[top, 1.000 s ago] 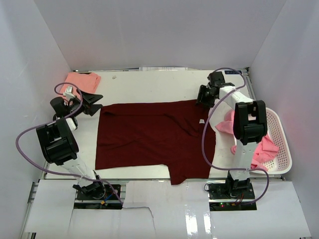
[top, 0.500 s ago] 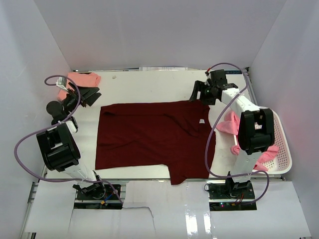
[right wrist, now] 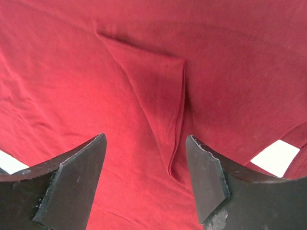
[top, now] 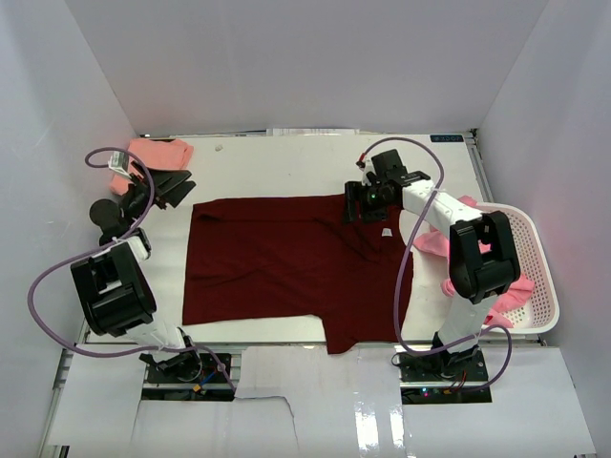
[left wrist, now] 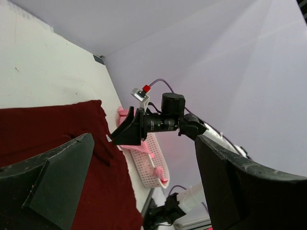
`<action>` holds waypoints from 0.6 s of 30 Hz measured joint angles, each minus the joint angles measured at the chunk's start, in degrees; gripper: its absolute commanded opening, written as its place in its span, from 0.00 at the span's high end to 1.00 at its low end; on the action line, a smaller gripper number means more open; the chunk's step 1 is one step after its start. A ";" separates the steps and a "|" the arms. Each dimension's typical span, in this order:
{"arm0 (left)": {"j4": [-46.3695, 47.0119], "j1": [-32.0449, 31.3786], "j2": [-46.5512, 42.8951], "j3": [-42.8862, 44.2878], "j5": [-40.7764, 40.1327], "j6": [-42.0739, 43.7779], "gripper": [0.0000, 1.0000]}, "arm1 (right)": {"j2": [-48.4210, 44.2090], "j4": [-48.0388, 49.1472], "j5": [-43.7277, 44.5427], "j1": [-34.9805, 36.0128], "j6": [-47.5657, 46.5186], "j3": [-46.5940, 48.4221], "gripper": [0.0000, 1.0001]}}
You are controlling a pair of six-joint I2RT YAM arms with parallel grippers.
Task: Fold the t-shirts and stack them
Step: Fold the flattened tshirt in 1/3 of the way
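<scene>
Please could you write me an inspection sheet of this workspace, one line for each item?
Surface: white table, its middle covered by cloth.
Job's things: maroon t-shirt spread flat, with a small fold at its far right; salmon t-shirt in the far left corner; pink t-shirts in the white basket on the right.
Clutter: a small scrap near the table's far edge, left of the middle; a small dark item at the far right corner.
Grippers: left gripper open, by the maroon t-shirt's far left corner; right gripper open, above the fold.
Cables: purple cables loop from both arms.
Surroundings: plain white walls.

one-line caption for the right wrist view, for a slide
Right gripper, fingers open, poised over a folded crease in the maroon t-shirt
</scene>
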 measured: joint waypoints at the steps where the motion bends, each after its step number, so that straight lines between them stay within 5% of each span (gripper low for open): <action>1: 0.04 -0.07 -1.03 -0.13 0.02 1.20 0.02 | 0.00 -0.04 -0.15 0.07 -0.26 -0.63 0.28; 18: -3.48 -2.45 -6.16 -1.79 0.42 13.18 0.02 | 4.39 1.95 -3.80 0.04 -1.38 -6.34 0.48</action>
